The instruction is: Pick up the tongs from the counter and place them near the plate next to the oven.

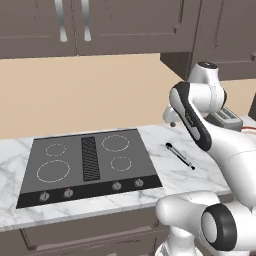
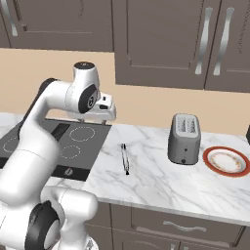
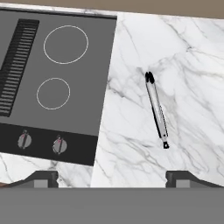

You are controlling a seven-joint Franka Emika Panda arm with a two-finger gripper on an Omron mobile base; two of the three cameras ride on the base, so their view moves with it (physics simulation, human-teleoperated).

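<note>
Hovering: I've got the gripper (image 3: 112,178) up above the counter (image 1: 175,172), nothing between the fingertips (image 3: 43,178), jaws spread wide apart.
Tongs: tongs (image 3: 156,109) lying flat on the marble, just beside the cooktop's right edge but not touching it. In the hand view they sit at about 1 o'clock from the gripper, running from 12 to 6, slightly slanted, dark end at top.
Tongs, base views: same tongs (image 1: 180,156) (image 2: 125,158) lie on bare marble between the cooktop (image 1: 90,162) and the toaster (image 2: 184,138).
Cooktop: dark glass, four ring burners, black vent grille (image 1: 90,158) down the middle, knobs (image 3: 42,143) along the front edge. At 9 to 11 o'clock in the hand view.
Plate: red-rimmed plate (image 2: 226,161) just beside the toaster, at 3 o'clock of it in the right base view, well apart from the tongs.
Toaster: upright, grey, two slots on top.
Arm: white arm (image 2: 53,112) bent over the cooktop's right side.
Backdrop: brown upper cabinets (image 2: 161,39), tan wall.
</note>
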